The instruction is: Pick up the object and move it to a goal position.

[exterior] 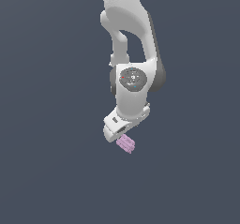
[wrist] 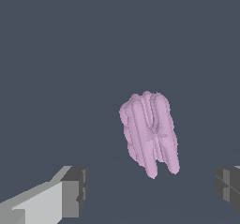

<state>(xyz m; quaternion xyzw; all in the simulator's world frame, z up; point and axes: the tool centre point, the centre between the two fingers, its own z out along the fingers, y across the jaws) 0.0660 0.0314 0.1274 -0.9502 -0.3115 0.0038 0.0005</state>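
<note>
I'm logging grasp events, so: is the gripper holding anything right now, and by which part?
Nothing is held. In the wrist view the gripper has its jaws spread wide, with the pink block between and beyond them, touching neither finger.

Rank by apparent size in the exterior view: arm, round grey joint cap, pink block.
1. Arm, largest by far.
2. Round grey joint cap.
3. Pink block, slightly smaller than the cap; unequal camera distance could skew these two.
</note>
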